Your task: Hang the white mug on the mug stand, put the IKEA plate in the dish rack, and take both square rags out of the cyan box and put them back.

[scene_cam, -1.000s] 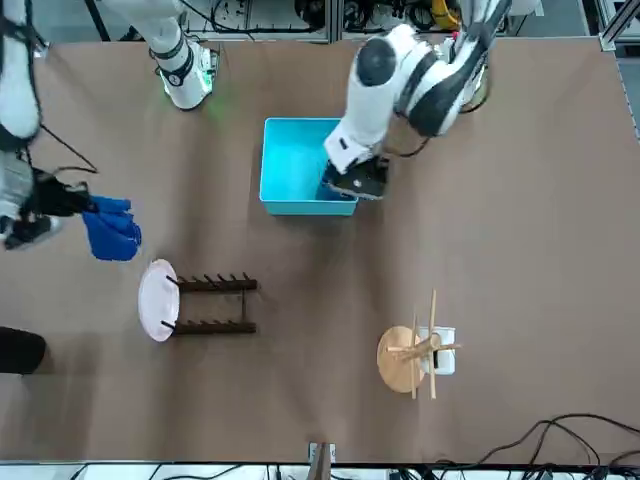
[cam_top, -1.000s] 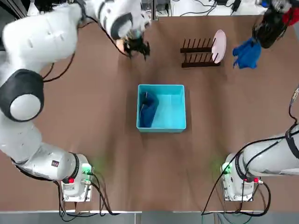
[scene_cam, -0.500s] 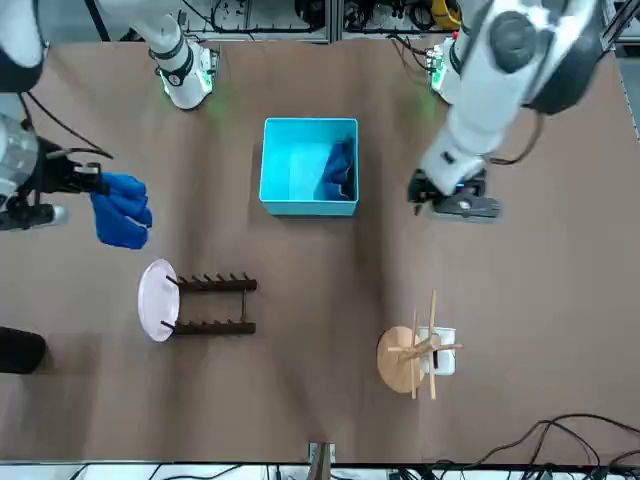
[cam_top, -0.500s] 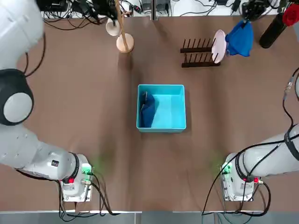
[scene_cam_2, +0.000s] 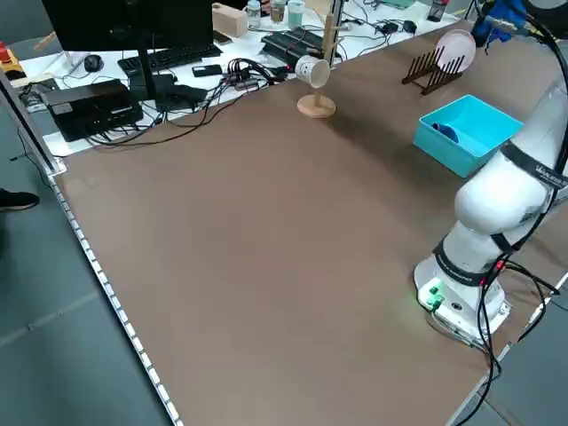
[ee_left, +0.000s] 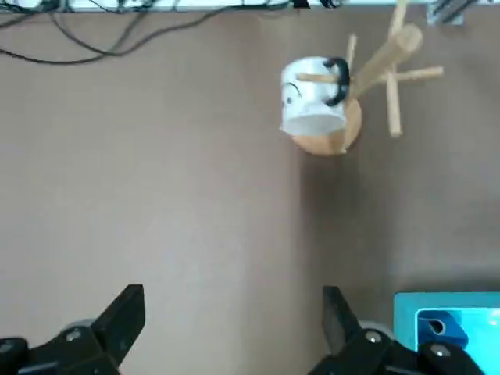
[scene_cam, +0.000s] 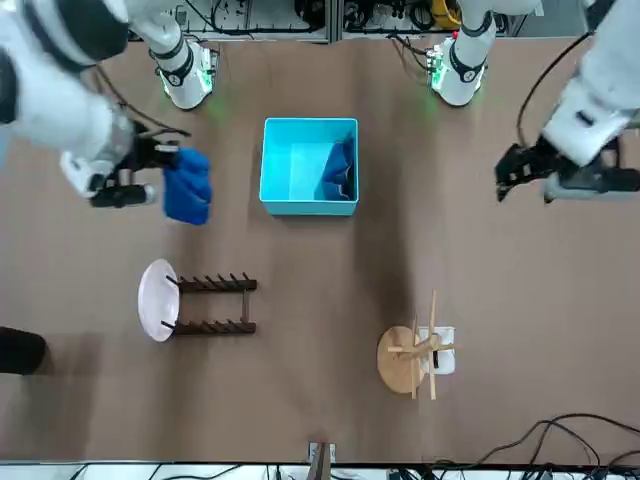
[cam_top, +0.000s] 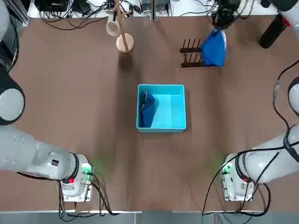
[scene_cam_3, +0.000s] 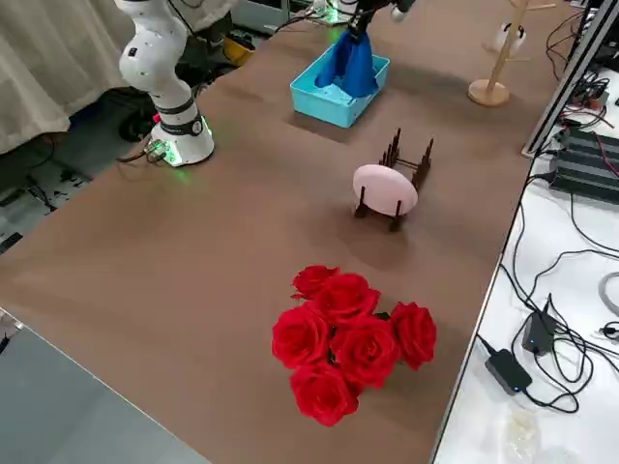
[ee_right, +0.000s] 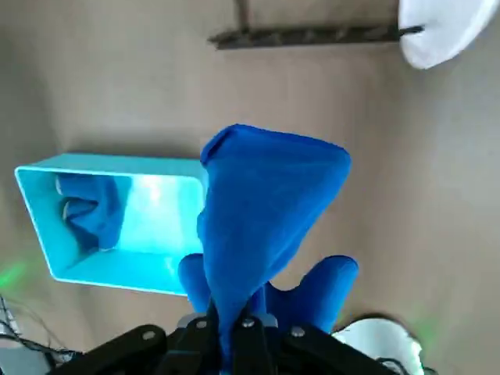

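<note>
From my station I am seeing brown across the whole tabletop [cam_top: 84, 112], with the box [cam_top: 176, 109] showing bright cyan on it. The cloth in the box [cam_top: 147, 110] is looking deep blue, and the hanging cloth [ee_right: 262, 203] is showing a strong blue. I am getting pale pink on the plate [scene_cam: 158, 300], while the rack [scene_cam: 215, 328] is reading dark brown. The mug [ee_left: 312, 98] is showing white with thin dark curved marks, its handle [ee_left: 341, 80] black. The stand [scene_cam: 398, 358] is appearing pale wood, and the roses [scene_cam_3: 363, 350] are glowing red.
</note>
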Action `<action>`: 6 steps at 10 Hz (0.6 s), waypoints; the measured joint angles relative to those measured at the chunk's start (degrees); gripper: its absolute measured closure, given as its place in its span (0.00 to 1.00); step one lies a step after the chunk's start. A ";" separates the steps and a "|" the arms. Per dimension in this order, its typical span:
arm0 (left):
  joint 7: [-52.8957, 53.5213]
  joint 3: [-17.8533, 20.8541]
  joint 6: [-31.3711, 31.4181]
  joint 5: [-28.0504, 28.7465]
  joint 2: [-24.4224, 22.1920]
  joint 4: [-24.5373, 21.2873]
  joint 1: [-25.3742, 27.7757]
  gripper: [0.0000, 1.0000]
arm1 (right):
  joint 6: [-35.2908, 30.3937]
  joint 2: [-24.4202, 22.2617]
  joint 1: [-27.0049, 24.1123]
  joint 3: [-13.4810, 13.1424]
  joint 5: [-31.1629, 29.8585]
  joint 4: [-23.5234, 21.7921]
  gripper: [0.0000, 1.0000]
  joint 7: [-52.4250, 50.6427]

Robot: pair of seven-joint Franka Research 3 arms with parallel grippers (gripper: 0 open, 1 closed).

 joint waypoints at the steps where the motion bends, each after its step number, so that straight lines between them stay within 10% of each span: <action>1: 2.35 0.34 -2.68 0.00 -0.01 1.61 1.11 0.00 | 1.09 0.02 3.57 0.05 0.08 -0.68 0.95 3.27; 6: 8.12 2.87 -9.80 -0.66 -2.92 0.80 4.11 0.03 | 16.71 -0.99 19.17 -0.01 0.00 -13.66 0.95 14.34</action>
